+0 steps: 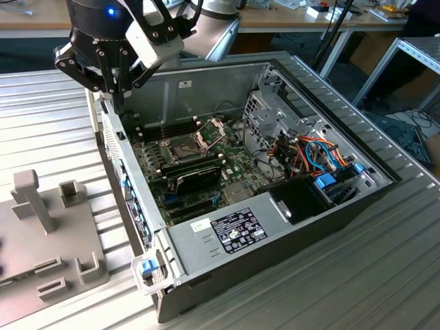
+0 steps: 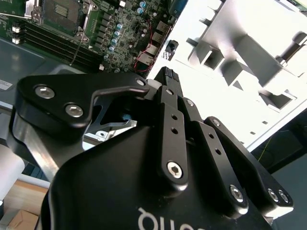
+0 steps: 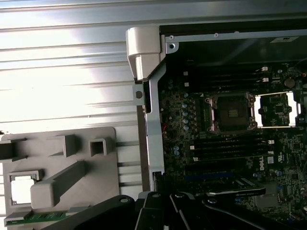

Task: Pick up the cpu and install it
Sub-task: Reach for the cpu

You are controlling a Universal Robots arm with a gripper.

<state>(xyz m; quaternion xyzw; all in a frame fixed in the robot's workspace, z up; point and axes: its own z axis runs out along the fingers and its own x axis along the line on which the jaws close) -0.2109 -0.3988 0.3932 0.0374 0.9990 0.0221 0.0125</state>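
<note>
- Counter (image 1: pixel 385 275): ribbed metal surface that carries everything else.
- Computer case (image 1: pixel 172 89): lies on its side with the cover off, so the inside is open from above.
- Motherboard (image 1: pixel 237 161): green board on the floor of the case.
- Tray (image 3: pixel 96 191): grey holder with pockets and posts, on the counter just beside the case, at the exterior view's left.
- Gripper (image 1: pixel 115 93): hangs above the case wall nearest the tray, between tray and motherboard, touching nothing. In the second wrist view the fingers (image 2: pixel 172 124) are drawn together at the tips with nothing between them.
- Socket (image 3: pixel 232 112): dark square on the motherboard. Its hinged metal frame (image 3: pixel 278 110) is swung back, leaving the seat bare.
- Cpu (image 3: pixel 21 188): pale silvery square lying flat in a square pocket of the tray, well apart from both the gripper and the socket.
- Step in hand: judged to be the approach for the pick-up. The cpu is not yet grasped and the socket is unfilled.
- What the pick calls for: fingers spread enough to straddle the cpu's edges, a level descent over the pocket, and a light grip. At the socket, the corners must line up before release.
- Writing: a black label with white print sits on the power supply (image 1: pixel 237 230), a small white sticker (image 1: pixel 185 84) on the case's inner wall, and pale lettering on the gripper body. None is read out here.
</note>
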